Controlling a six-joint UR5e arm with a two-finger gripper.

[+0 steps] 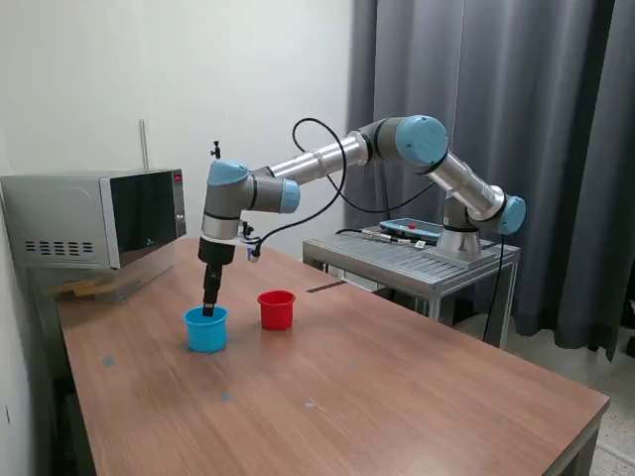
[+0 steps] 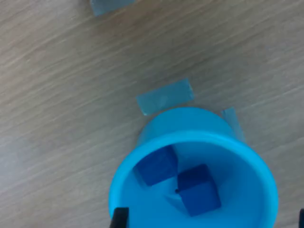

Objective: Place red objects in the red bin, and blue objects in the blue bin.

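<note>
The blue bin [image 1: 206, 330] is a light blue cup on the wooden table, and my gripper [image 1: 210, 305] hangs straight down at its mouth. In the wrist view the blue bin [image 2: 128, 178] fills the lower part of the picture. Two dark blue cubes lie on its floor, one [image 2: 156, 165] beside the other [image 2: 197, 191]. My gripper [image 2: 209, 221] is open, with one fingertip [image 2: 118, 218] at the rim and the other at the frame's edge, and nothing is between them. The red bin [image 1: 277, 309] stands just to the exterior view's right of the blue bin. No red objects show in the wrist view.
A microwave [image 1: 94, 218] sits at the table's back on the exterior view's left. The arm's base stands on a metal stand [image 1: 417, 260] behind the table. Pale blue tape marks [image 2: 165, 96] lie on the wood next to the blue bin.
</note>
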